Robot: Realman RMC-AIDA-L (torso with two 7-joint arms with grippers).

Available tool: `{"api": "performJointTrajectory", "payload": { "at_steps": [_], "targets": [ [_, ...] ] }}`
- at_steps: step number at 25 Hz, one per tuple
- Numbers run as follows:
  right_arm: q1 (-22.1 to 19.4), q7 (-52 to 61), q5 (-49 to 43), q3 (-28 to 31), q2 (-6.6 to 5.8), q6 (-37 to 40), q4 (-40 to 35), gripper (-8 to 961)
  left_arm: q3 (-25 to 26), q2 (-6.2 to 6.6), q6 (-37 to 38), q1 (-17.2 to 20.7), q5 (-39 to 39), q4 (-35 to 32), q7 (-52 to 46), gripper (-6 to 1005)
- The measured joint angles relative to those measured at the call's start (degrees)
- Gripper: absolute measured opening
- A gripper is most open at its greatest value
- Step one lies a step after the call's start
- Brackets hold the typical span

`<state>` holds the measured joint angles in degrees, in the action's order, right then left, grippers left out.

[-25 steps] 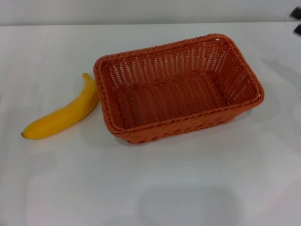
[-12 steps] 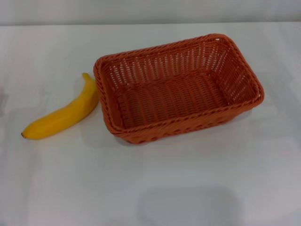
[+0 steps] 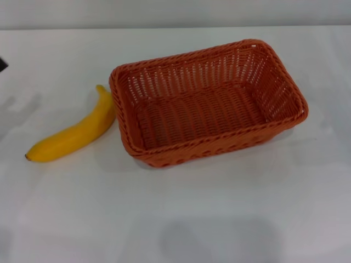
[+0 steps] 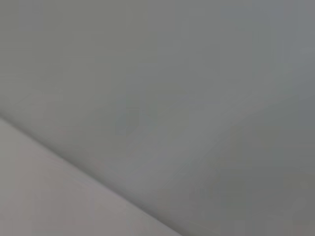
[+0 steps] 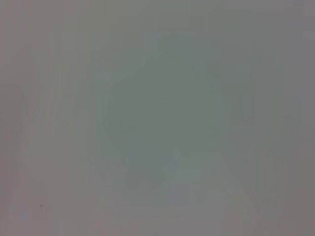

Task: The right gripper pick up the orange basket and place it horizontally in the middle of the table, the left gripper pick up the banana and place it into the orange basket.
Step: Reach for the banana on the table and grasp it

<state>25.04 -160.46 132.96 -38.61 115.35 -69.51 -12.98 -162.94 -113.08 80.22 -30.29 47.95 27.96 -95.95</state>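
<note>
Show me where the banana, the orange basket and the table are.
banana [image 3: 71,137]: head view, middle of its yellow body.
orange basket [image 3: 204,147]: head view, near braided rim.
table [image 3: 175,219]: head view, bare white top in front.

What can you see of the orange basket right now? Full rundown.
The orange basket is rectangular, woven in a wicker style, with a braided rim and rounded corners. It sits upright and empty on the white table, its long side running roughly across the head view, slightly skewed. The banana lies outside on the robot's left, its upper end right at the basket's left wall; actual contact cannot be confirmed. No gripper holds the basket.
</note>
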Motion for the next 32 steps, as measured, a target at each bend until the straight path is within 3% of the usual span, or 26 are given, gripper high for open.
{"api": "performJointTrajectory", "payload": {
  "at_steps": [6, 13, 16, 20, 23, 28, 32],
  "targets": [
    [-0.24, 0.90, 0.07, 0.10, -0.04, 0.61, -0.05, 636, -0.09, 3.58, 12.74, -10.70, -22.63, 13.06, -7.90, 880],
    [-0.45, 1.52, 0.11, 0.11, -0.04, 0.43, 0.29, 636, -0.22, 6.94, 21.61, -22.85, -43.24, 19.87, -5.86, 878],
    [-0.41, 1.90, 0.11, 0.12, 0.01, 0.36, 0.36, 636, -0.24, 7.50, 21.79, -27.14, -52.74, 19.68, -4.44, 878],
    [-0.07, 2.17, 0.11, 0.11, 0.17, 0.06, 0.74, 636, -0.26, 6.64, 19.55, -31.39, -62.34, 19.33, -2.34, 877],
    [-0.86, 2.30, 0.14, 0.82, 0.11, -0.56, 0.85, 637, -0.27, 4.59, 15.89, -34.37, -66.96, 19.30, -1.12, 876],
    [-1.55, 2.40, 0.17, 1.46, 0.16, -1.23, 1.09, 637, -0.28, 2.36, 13.81, -35.60, -68.12, 18.73, 2.00, 875],
    [-1.70, 2.43, 0.19, 1.50, 0.13, -1.42, 1.12, 637, -0.28, 1.52, 11.31, -35.67, -70.28, 15.37, 2.37, 874]
  ]
}}
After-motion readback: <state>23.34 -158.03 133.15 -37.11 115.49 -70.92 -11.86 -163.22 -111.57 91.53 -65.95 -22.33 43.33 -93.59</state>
